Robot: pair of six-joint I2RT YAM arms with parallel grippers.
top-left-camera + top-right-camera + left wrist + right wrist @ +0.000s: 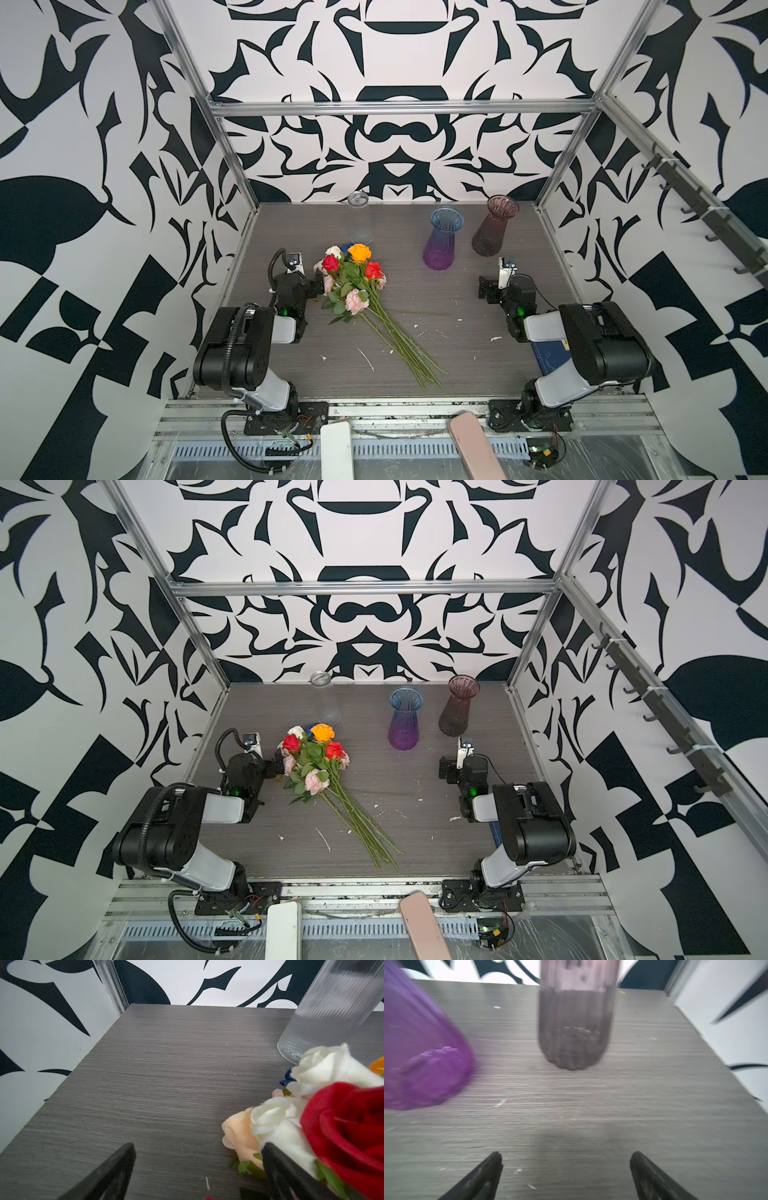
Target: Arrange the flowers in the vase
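**Fig.** Bimanual cell, both arms low over the table.

**L gripper**: jaws spread wide and released, w/ mostly bare table btwn them, but the peach head and some green leaves reach into the gap. One finger overlaps the white and peach heads of the flowers. Contact vs. mere overlap cannot be told. The other finger sits over bare table, away from the bunch.

**The flowers:** lie flat as one bunch just beside the L jaws, on the side facing the R arm.
- Red, orange, white, pink and peach heads are level w/ or ahead of the jaw tips.
- A blue head is mostly hidden.
- Green stems trail back behind the jaws toward the arm bases.
- All stems lie on the table, outside the vases.

**Clear ribbed vase**: upright, ahead of the L jaws, just past the foremost heads.

**R gripper**: jaws likewise parted, gripping nothing, bare table btwn them (view blurred).

**Smoky pink vase**: straight ahead of the R jaw gap, apart from the tips.

**Blue-to-purple vase**: ahead of the R jaws, off to the side facing the L arm.

Both top views show all three vases upright.
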